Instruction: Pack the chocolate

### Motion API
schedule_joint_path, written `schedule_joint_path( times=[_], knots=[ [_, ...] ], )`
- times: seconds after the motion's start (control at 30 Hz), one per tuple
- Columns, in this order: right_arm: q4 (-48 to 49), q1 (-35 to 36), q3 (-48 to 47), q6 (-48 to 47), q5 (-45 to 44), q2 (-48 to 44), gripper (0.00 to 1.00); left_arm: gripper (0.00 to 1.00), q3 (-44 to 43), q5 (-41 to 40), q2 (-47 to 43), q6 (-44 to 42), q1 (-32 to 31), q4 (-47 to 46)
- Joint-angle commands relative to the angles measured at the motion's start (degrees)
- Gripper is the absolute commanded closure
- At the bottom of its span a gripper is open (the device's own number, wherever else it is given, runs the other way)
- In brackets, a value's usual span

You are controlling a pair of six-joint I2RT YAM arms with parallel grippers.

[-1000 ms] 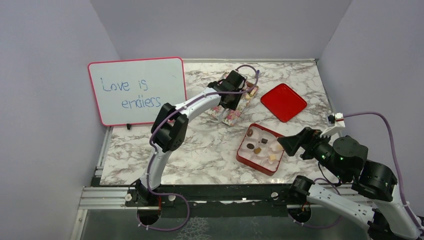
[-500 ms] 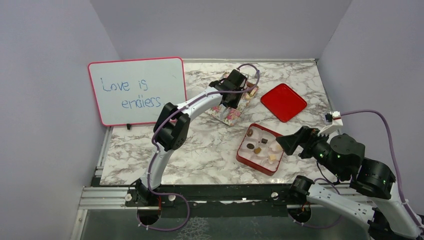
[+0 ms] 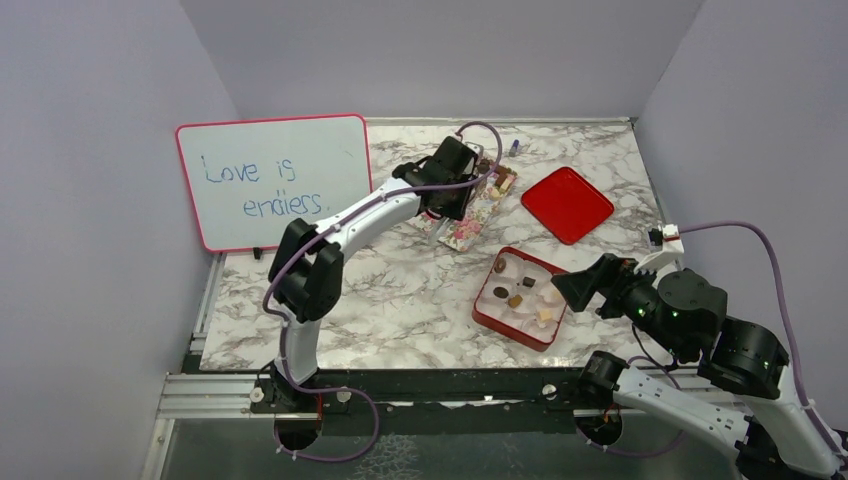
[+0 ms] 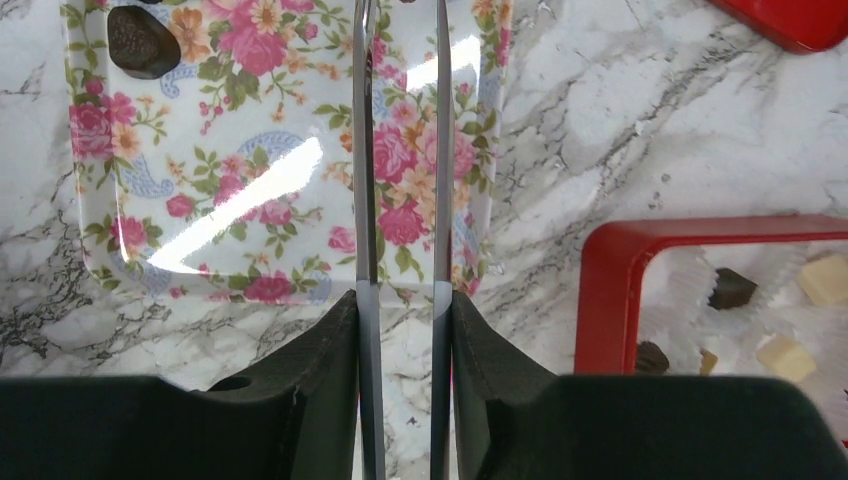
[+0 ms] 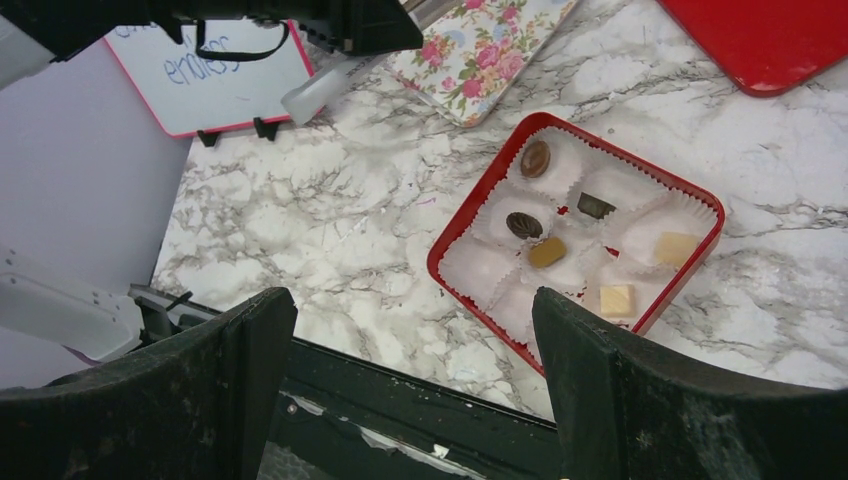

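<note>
A floral tray (image 3: 468, 222) lies at the back centre, with a few chocolates (image 3: 503, 183) at its far end. One dark chocolate (image 4: 140, 42) shows on the tray (image 4: 250, 200) in the left wrist view. My left gripper (image 3: 447, 205) is over the tray, shut on metal tweezers (image 4: 365, 200) whose blades stand slightly apart; the gripper (image 4: 402, 300) carries no candy that I can see. A red box (image 3: 480, 318) with white paper cups holds several chocolates (image 5: 523, 224), dark, tan and cream. My right gripper (image 3: 570, 287) is open and empty, above the box's near right side (image 5: 415, 300).
A red lid (image 3: 567, 204) lies at the back right. A whiteboard (image 3: 272, 180) with blue writing leans at the left. A small blue-capped object (image 3: 514, 147) lies behind the tray. The table's front edge with its black rail (image 5: 400, 390) is below my right gripper.
My left arm has swung its elbow to the left and its gripper has shifted slightly left over the tray, uncovering the blue-capped object. The right arm has barely moved.
</note>
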State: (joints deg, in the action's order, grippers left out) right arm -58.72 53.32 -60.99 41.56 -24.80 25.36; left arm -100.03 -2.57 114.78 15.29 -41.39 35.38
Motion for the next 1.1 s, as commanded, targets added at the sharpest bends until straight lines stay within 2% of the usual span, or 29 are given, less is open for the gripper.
schedule_joint_path(
  times=[0.0, 0.53, 0.77, 0.93, 1.07],
  knots=[
    [1.0, 0.5, 0.4, 0.3, -0.9, -0.8, 0.06, 0.83, 4.9, 6.4, -7.4, 1.6, -0.6, -1.3],
    [0.0, 0.4, -2.6, -0.5, -2.8, -0.8, 0.06, 0.81, 22.7, 21.8, -26.6, 0.9, -5.6, -1.9],
    [0.0, 0.4, -3.7, -0.7, -2.8, -0.2, 0.06, 0.80, 24.9, 24.8, -28.9, 0.9, -10.9, -3.2],
    [0.1, 0.4, -4.5, -0.9, -3.0, 0.7, 0.06, 0.79, 26.3, 30.6, -28.7, 1.4, -13.2, -6.0],
    [0.4, 0.4, -4.4, -0.7, -2.9, 1.0, 0.06, 0.78, 27.7, 30.9, -28.9, 2.7, -14.8, -7.8]
  ],
)
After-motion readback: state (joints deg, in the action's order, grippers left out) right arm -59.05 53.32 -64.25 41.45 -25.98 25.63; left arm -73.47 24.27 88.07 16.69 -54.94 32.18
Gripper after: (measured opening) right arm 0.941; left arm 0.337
